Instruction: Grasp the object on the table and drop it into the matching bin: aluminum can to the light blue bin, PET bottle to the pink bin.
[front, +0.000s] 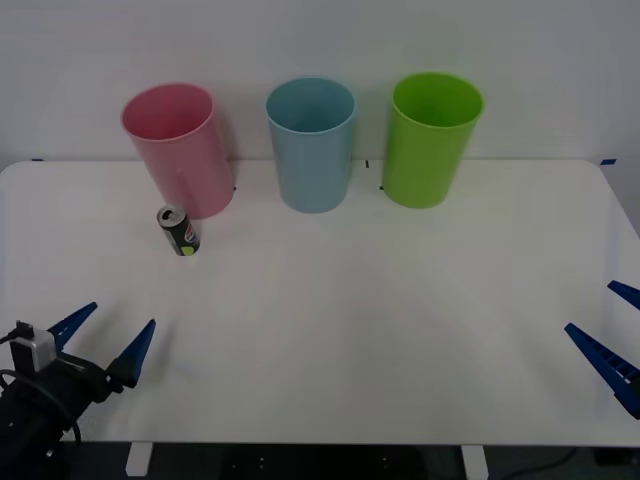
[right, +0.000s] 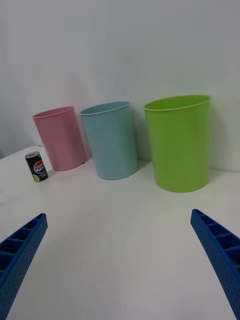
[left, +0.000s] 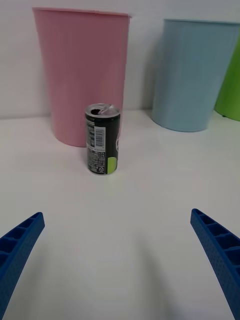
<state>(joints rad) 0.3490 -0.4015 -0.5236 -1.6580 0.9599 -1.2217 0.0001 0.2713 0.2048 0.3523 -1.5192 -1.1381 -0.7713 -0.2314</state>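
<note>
Left gripper (front: 105, 341) hovers low at the table's near-left edge, blue ribbed fingers spread, holding nothing. I read this as pre-reach: the aluminum can (front: 179, 230) stands upright ahead of it, just in front of the pink bin (front: 180, 148). Next I must advance, straddle the can, then carry it to the light blue bin (front: 311, 143). Right gripper (front: 612, 331) parked near-right, spread. Bins smooth plastic; table (front: 380, 330) plain white

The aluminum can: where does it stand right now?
The aluminum can stands upright on the table's left half, just before the pink bin.
</note>
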